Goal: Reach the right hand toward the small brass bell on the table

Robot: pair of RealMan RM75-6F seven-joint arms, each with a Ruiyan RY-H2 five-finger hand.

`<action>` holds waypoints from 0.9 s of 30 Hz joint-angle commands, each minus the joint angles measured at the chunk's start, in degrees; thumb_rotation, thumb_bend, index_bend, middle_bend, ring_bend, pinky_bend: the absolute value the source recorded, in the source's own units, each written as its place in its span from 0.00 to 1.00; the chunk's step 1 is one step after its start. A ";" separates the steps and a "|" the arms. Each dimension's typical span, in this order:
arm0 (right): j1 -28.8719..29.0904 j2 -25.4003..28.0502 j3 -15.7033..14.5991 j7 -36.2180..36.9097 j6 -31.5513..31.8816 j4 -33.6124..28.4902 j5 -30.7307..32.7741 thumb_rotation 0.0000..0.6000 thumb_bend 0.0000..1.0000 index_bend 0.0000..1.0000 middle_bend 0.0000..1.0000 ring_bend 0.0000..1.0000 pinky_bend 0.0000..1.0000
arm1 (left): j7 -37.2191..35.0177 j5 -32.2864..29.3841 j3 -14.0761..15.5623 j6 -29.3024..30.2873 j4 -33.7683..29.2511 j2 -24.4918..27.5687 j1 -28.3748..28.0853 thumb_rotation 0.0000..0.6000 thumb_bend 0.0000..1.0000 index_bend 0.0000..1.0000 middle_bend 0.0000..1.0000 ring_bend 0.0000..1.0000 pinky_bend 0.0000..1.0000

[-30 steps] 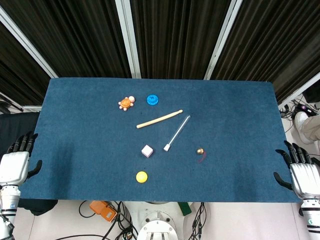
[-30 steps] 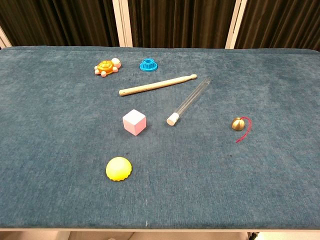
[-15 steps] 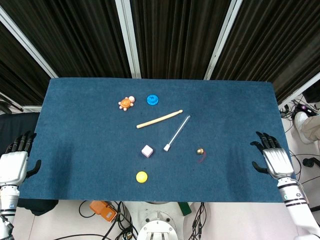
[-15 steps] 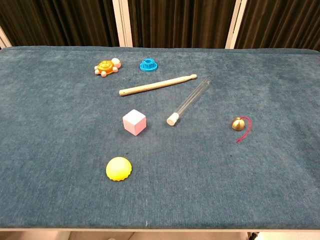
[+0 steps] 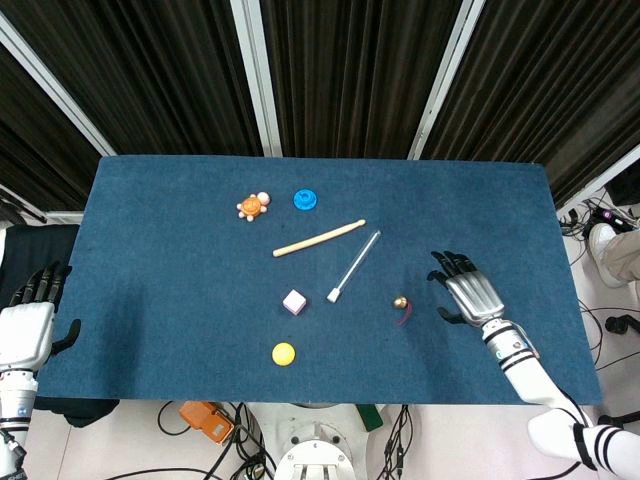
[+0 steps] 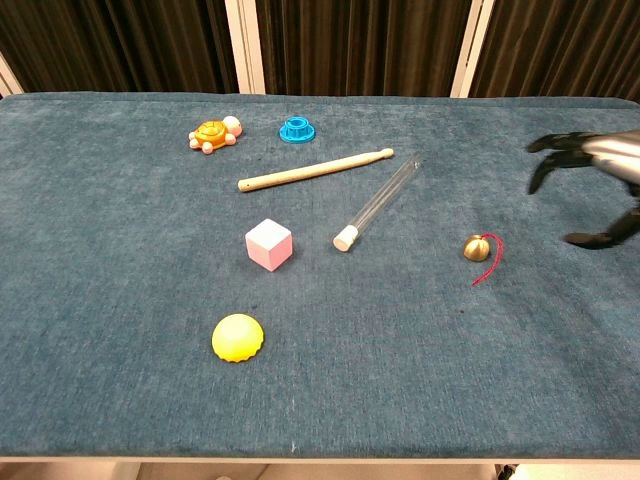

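Left hand [image 5: 27, 325] sits off the left edge of the table [image 5: 150, 260], near its front left corner, fingers apart, nothing in it; absent from the chest view

Moving right across the blue cloth: orange turtle toy [image 5: 252, 206] and blue ring [image 5: 305, 199] toward the back edge; wooden stick [image 5: 318, 238] lying at a slant; pink cube [image 5: 294, 301] and yellow dome [image 5: 284, 353] nearer the front edge; clear tube [image 5: 355, 265] with a white stopper at its near end

Bell [image 5: 399, 300]: right of centre, nearer the front edge than the back, resting on the cloth, a red cord [image 5: 405, 314] trailing from it toward the front. Apart from everything else; the tube's stopper is the nearest neighbour, on its left

Right hand [image 5: 470, 294] hangs over the table just right of the bell, fingers spread, palm down, released, holding nothing. Not touching the bell; a gap of bare cloth shows between them in both views

Handling, judged: bell looks small, rigid, metal, light, rounded and smooth, so likely to roll or skid if nudged from the side. Cloth should damp that somewhat. Best hold would be a pinch across the round body from above, or at the top where the cord attaches. Cord is limp, poor for control
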 commanded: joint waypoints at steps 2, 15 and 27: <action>2.22 -1.92 0.39 -2.11 -2.24 0.22 1.51 1.00 0.39 0.39 0.11 0.11 0.15 | -0.01 0.06 0.02 -0.05 0.06 0.02 -0.04 1.00 0.35 0.00 0.00 0.03 0.17; 6.18 -6.88 0.07 -2.86 -5.82 4.61 4.71 1.00 0.39 0.43 0.11 0.11 0.16 | -0.25 0.08 0.02 -0.25 0.26 0.11 -0.13 1.00 0.35 0.00 0.00 0.03 0.17; 8.26 -9.58 -0.57 -0.88 -6.11 7.47 4.28 1.00 0.39 0.50 0.11 0.12 0.17 | -0.12 0.04 0.02 -0.46 0.39 0.06 -0.27 1.00 0.35 0.00 0.00 0.03 0.17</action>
